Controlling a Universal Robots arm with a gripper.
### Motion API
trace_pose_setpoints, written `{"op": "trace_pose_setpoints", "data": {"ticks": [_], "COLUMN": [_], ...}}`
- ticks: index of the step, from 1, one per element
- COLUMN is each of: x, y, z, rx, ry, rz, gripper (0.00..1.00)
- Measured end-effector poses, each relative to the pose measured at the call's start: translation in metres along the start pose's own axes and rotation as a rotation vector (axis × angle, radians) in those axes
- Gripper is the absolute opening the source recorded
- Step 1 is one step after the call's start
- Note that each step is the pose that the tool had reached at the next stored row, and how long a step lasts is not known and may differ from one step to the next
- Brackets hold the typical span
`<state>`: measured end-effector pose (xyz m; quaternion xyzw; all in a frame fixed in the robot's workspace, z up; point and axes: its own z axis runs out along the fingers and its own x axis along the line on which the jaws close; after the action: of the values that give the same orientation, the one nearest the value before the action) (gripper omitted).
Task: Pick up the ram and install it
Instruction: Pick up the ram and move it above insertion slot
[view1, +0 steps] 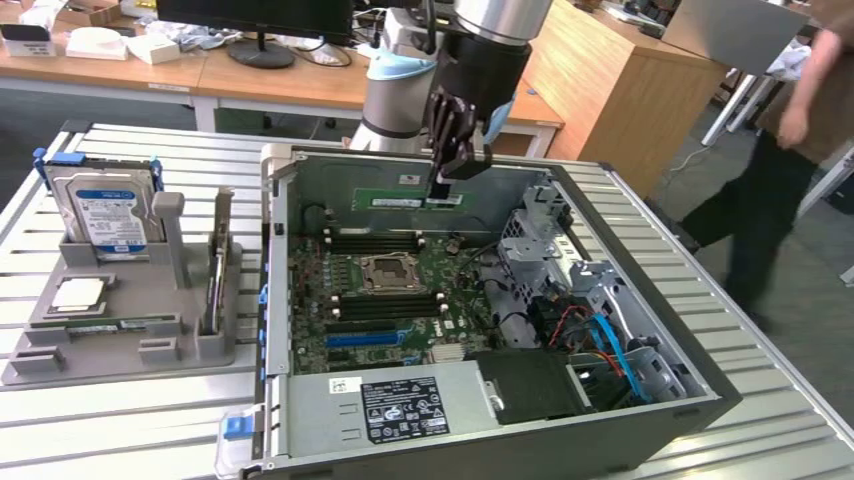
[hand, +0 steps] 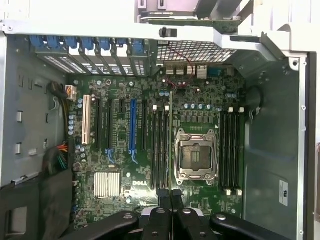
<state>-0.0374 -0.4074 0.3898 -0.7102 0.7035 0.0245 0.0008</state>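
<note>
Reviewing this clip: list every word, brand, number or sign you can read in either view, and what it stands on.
"DELL": white print on the motherboard, beside the finned silver heat sink.
Blue label on the hard drive: too small to read.
Sticker on the power supply: too small to read.
Pale label on the ram: too small to read.
Small sticker on the case wall: blurred.

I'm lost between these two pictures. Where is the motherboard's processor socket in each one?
Exterior view: processor socket, centre of the motherboard.
Wrist view: processor socket, between two banks of memory slots.
Shared landmark: the long blue expansion slot.
</note>
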Motion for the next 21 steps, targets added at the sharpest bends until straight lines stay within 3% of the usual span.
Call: {"op": "trace_pose_setpoints", "data": {"ticks": [21], "x": [0.001], "y": [-0.0003], "z": [0.0318], "rx": [0.0024], "ry": [0.0001], "rz": [0.0], "gripper": [0.11]}}
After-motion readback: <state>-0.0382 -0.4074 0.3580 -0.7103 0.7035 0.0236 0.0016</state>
